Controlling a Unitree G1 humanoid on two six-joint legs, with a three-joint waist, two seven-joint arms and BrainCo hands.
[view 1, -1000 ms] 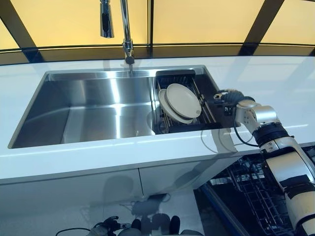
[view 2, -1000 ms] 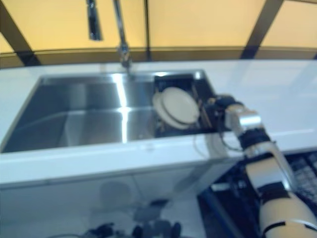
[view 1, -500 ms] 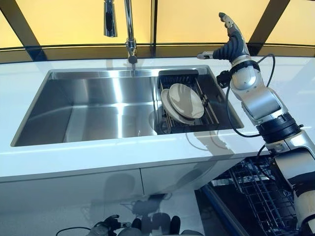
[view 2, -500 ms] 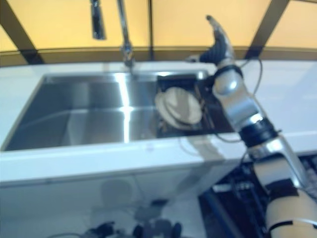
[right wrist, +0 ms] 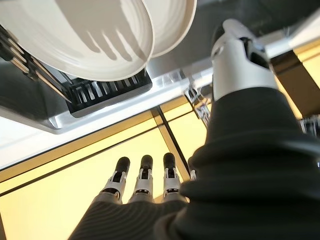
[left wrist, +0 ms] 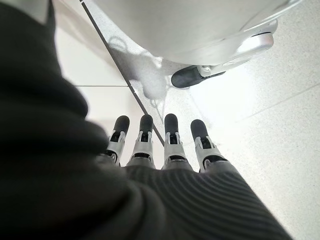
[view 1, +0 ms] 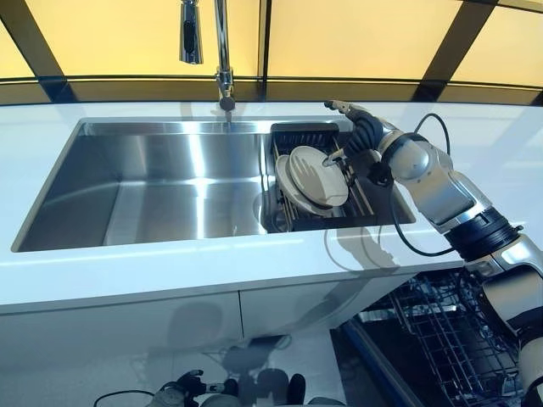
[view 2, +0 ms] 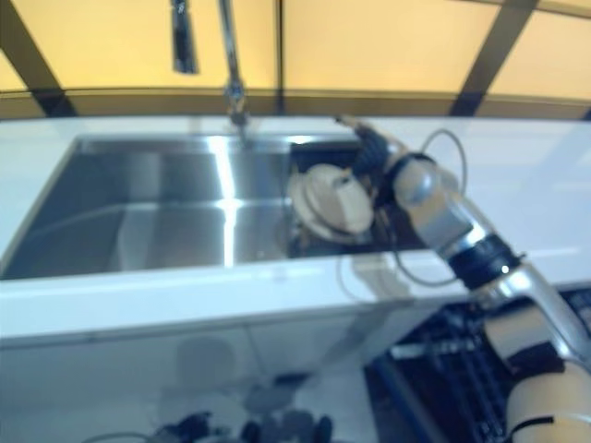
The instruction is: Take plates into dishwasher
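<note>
In the left eye view, centre-right, two cream round plates (view 1: 316,176) stand in the black sink rack (view 1: 297,136), none moved yet, while the right wrist view shows the right hand (right wrist: 145,182) straight-fingered, empty.

The sink (view 1: 170,182) is shiny metal, smooth like a mirror. The tap (view 1: 222,51) is shiny metal too. The plates (view 1: 316,176) look smooth and glossy, creamy white. They sit in a black rack (view 1: 284,136) that looks like matt plastic. The counter (view 1: 170,271) is white, smooth and a bit shiny.
</note>
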